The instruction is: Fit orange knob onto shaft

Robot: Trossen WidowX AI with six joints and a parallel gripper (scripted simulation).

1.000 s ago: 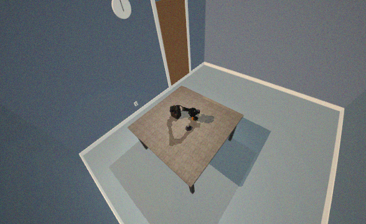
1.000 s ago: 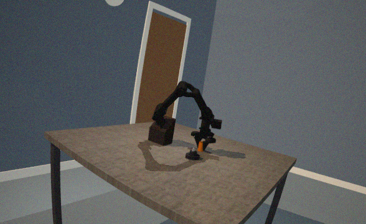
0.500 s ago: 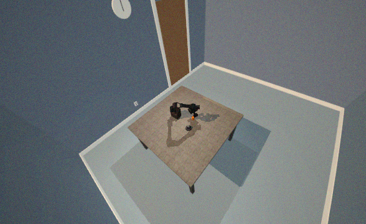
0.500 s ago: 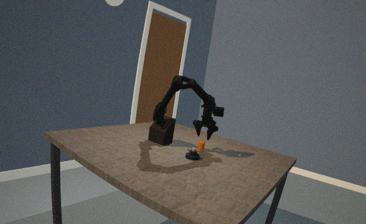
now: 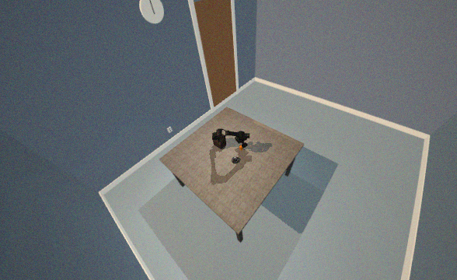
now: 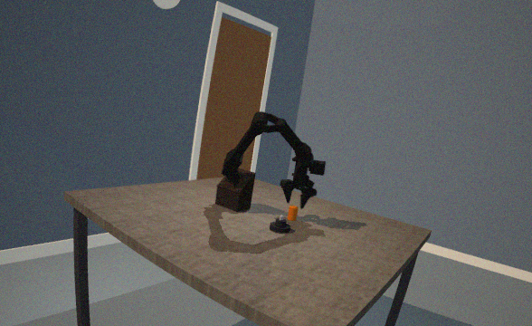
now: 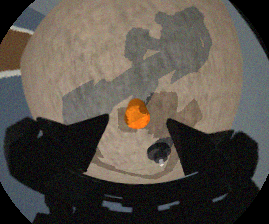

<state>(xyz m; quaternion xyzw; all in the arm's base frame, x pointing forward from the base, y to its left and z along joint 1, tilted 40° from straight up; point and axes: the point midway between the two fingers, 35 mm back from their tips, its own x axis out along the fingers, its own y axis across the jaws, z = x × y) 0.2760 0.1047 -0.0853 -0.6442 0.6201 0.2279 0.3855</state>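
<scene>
The orange knob (image 5: 240, 148) (image 6: 292, 213) (image 7: 137, 113) stands upright on the table, just behind and beside the round dark pedestal (image 5: 235, 159) (image 6: 280, 226) (image 7: 159, 152). It is not on the shaft. The silver shaft (image 6: 281, 219) sticks up bare from the pedestal. My gripper (image 6: 298, 197) (image 7: 138, 119) is open and empty. It hangs a little above the knob, with its fingers spread to either side and clear of it. The knob's hole is hidden underneath it.
The arm's dark base block (image 6: 235, 196) (image 5: 219, 139) stands on the wooden table (image 6: 157, 213) (image 5: 232, 202) behind the pedestal. The table's right edge lies some way beyond the knob. A door (image 6: 232, 100) is in the wall behind.
</scene>
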